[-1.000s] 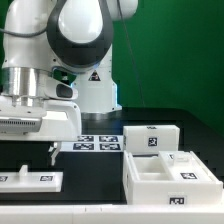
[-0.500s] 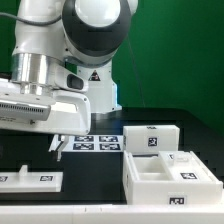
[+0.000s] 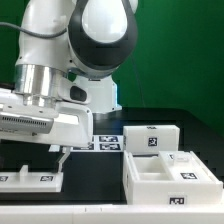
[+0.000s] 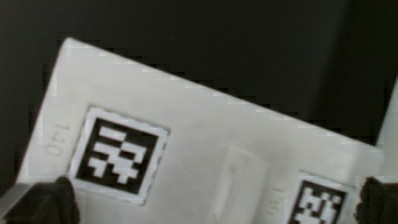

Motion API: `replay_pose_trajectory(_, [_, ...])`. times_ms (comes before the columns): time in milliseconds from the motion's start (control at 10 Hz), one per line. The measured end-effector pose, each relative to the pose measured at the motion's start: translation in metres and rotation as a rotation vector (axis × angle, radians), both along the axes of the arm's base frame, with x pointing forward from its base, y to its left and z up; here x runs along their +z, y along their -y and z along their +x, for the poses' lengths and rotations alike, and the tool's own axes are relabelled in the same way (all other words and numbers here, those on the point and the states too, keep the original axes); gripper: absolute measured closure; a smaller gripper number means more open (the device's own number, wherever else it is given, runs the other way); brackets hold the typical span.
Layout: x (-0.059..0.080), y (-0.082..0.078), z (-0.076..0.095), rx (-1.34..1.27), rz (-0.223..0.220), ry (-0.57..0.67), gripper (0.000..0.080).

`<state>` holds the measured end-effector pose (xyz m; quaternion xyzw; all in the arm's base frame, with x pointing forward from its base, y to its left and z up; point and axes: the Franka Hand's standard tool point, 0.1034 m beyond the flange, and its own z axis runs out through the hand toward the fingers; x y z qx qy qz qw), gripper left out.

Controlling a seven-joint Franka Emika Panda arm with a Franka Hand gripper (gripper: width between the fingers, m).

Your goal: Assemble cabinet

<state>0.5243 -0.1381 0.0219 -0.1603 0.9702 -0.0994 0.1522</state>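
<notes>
Wrist view, white cabinet panel [image 4: 199, 112], two black-and-white fiducial tags [image 4: 116, 157]

A robotics lab: white robot arm [image 3: 92, 38], black surface [image 3: 95, 168], green backdrop [image 3: 175, 50], fiducial tags on the marker board [image 3: 108, 142] and cabinet parts [image 3: 150, 138].

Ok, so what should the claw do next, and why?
Probably close the fingers on the panel's upright part. The claw hovers open above the flat white plastic cabinet panel with black-and-white tags, its fingers spread wide in the wrist view, not yet gripping.
</notes>
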Motion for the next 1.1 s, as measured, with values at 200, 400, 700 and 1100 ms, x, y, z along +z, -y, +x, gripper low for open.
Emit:
replay_pose_trajectory(200, [-0.0004, 0.0014, -0.0009, 0.004, -0.004, -0.002, 0.0094])
replay_pose_trajectory(400, [-0.0014, 0.0022, -0.0023, 0.004, -0.005, -0.005, 0.0294])
replay_pose_trajectory(700, [-0.0025, 0.003, -0.0037, 0.004, -0.005, -0.009, 0.0679])
replay_pose_trajectory(1100, [0.0017, 0.0034, -0.0044, 0.009, -0.017, -0.007, 0.0731])
